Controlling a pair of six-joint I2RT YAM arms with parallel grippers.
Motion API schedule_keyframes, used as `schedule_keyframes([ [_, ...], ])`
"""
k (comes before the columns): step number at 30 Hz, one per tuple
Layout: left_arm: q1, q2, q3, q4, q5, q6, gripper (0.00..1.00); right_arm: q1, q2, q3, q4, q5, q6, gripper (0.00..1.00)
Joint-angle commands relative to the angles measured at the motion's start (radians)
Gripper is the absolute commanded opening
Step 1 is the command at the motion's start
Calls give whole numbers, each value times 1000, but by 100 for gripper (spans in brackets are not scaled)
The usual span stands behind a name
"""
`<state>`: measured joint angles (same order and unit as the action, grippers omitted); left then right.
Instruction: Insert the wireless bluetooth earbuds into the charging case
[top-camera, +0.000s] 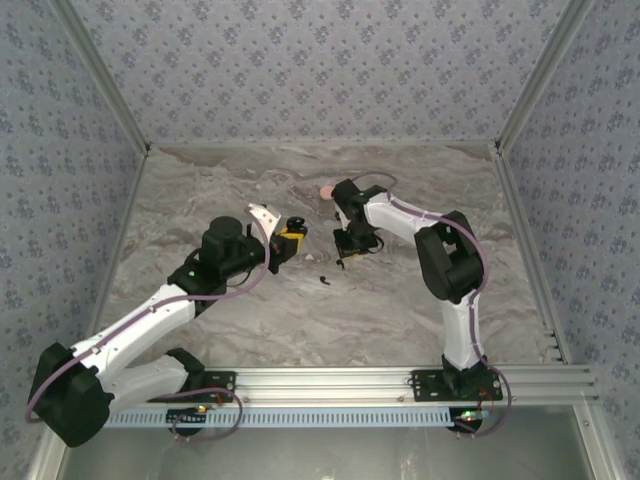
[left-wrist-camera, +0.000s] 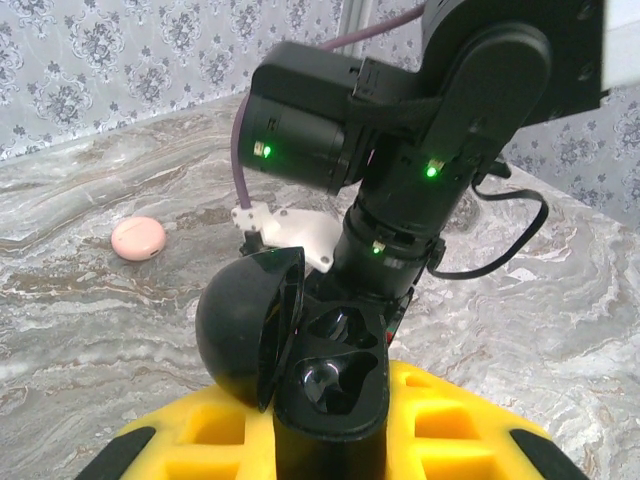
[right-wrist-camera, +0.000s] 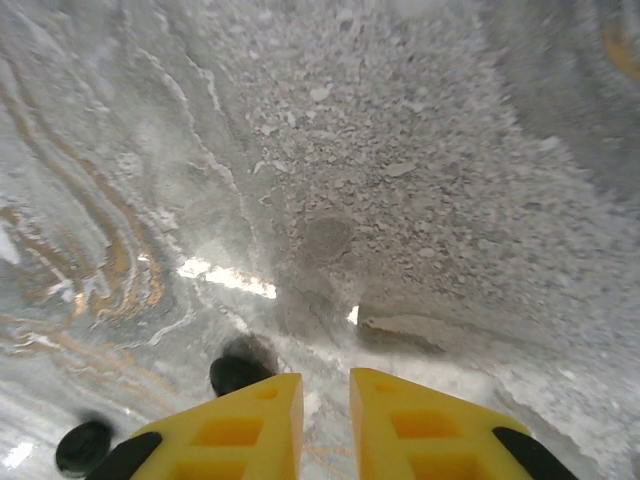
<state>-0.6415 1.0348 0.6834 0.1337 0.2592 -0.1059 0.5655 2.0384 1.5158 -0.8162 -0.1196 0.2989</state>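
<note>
The charging case (left-wrist-camera: 335, 375) is black and round, its lid (left-wrist-camera: 240, 335) swung open to the left and both sockets empty. My left gripper (left-wrist-camera: 330, 430) is shut on its base, holding it above the table (top-camera: 292, 240). One black earbud (right-wrist-camera: 238, 373) lies on the table just left of my right gripper's left fingertip. The other earbud (right-wrist-camera: 83, 447) lies farther left. From above, both earbuds (top-camera: 323, 278) (top-camera: 343, 264) lie between the two grippers. My right gripper (right-wrist-camera: 326, 385) (top-camera: 348, 252) points down close over the table, its fingers a narrow gap apart with nothing between them.
A pink disc (top-camera: 327, 188) (left-wrist-camera: 138, 238) lies on the marble table (top-camera: 400, 300) behind the right gripper. The right arm (left-wrist-camera: 400, 130) stands close to the right of the held case. Patterned walls enclose the table on three sides.
</note>
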Motion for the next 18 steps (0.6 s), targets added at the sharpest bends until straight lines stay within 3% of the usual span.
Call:
schedule_keyframes([
  [1,3,-20,14,4,-16,-3,20,12,-62,11,-33,-6,-2,24],
  [9,4,-24,14,7,-18,-2,20,41,-38,16,-12,-40,75,40],
  [18,3,-24,13,10,-21,0,20,68,9,32,-26,48,178,40],
])
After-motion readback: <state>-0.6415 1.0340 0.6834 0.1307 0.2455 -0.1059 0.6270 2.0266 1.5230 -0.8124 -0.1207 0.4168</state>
